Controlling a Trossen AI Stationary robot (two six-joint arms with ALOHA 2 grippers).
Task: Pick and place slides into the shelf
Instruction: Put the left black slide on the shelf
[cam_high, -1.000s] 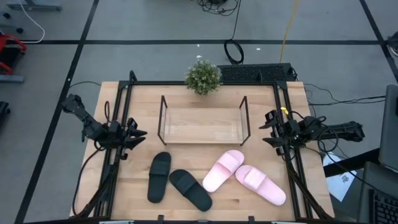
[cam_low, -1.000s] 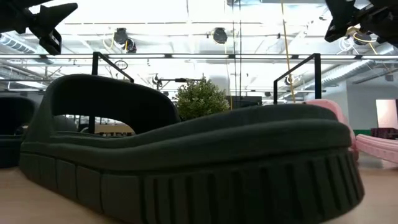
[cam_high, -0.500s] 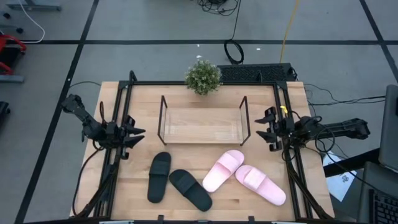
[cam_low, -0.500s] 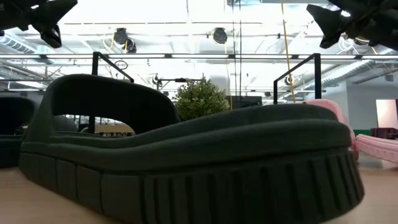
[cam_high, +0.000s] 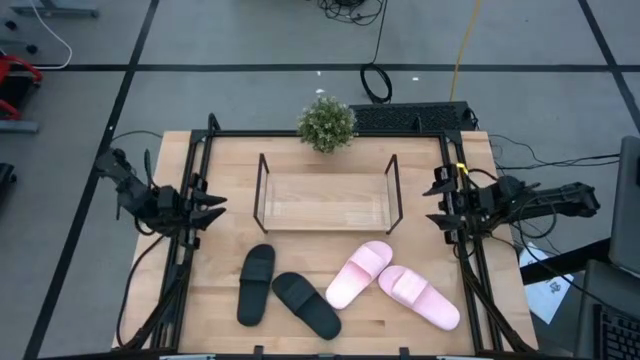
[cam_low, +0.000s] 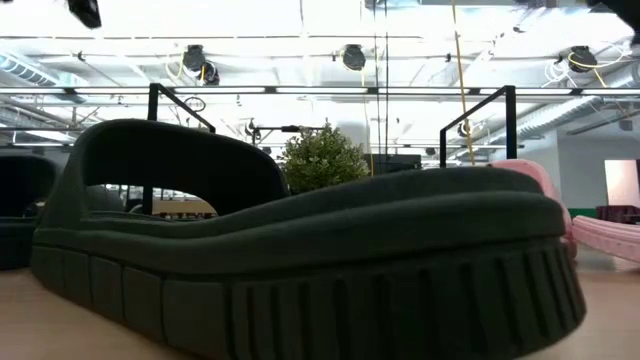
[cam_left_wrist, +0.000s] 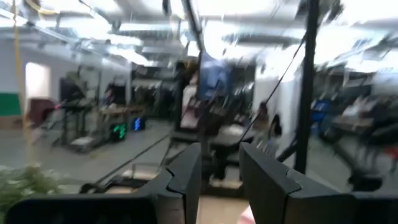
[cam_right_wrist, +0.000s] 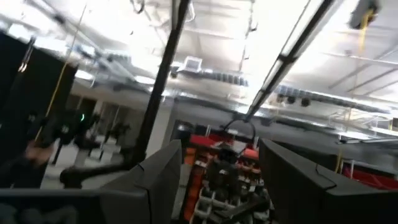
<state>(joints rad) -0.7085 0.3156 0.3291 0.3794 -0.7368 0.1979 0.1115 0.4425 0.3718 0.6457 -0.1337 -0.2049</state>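
the table (cam_high: 225, 305) fills the middle of the high view, edged by a black frame (cam_high: 455, 240). the shelf (cam_high: 327, 194) is seen at its centre, slightly toward the upper part, with nothing inside. below it, in the lower middle, four slides are laid on the wood: a black slide (cam_high: 256, 284) nearly upright, a second black slide (cam_high: 307, 304) angled just beside its lower end, a pink slide (cam_high: 359, 273) tilted to the right of these, and a second pink slide (cam_high: 419, 296) at lower right, touching or nearly touching the first. in the low view most of the frame is taken up by one black slide (cam_low: 300, 250), with a pink edge at the far right. a plant (cam_high: 327, 122) is set at the table's upper edge. the left gripper (cam_high: 208, 205) is held at middle left over the frame rail, jaws parted and grasping nothing. the right gripper (cam_high: 438, 200) is held at middle right, likewise spread and empty.
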